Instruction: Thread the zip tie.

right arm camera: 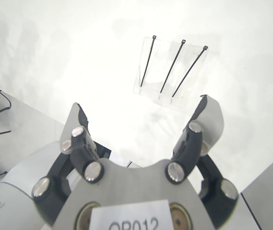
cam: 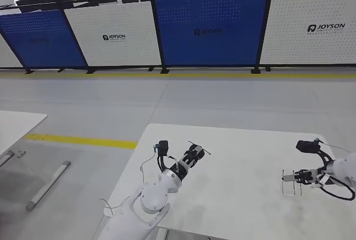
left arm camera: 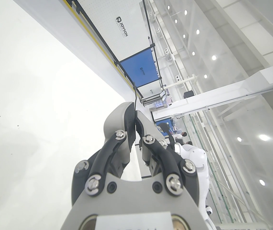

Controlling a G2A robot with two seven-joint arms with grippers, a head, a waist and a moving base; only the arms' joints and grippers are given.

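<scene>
In the top view, the white table (cam: 244, 198) filled the lower middle and lower right of the frame. The left gripper (cam: 194, 155) sat in the lower middle, over the table, with a thin black zip tie (cam: 199, 147) across its tip. The tie looked tiny and was hard to make out. The right gripper (cam: 287, 177) was at the lower right, just above a clear stand (cam: 290, 187) that was faint and almost see-through.

In the left wrist view, the left gripper (left arm camera: 134, 117) had its pads pressed together on the zip tie (left arm camera: 135, 94). Only a short black bit poked out past the tips. The rest was hidden between the pads.

In the right wrist view, the right gripper (right arm camera: 141, 102) had its fingers wide apart and held nothing. The clear stand (right arm camera: 161, 58) stood on the table near the tips. Three spare ties (right arm camera: 173, 66) leaned in it, heads up. Their low ends were hard to see.
</scene>
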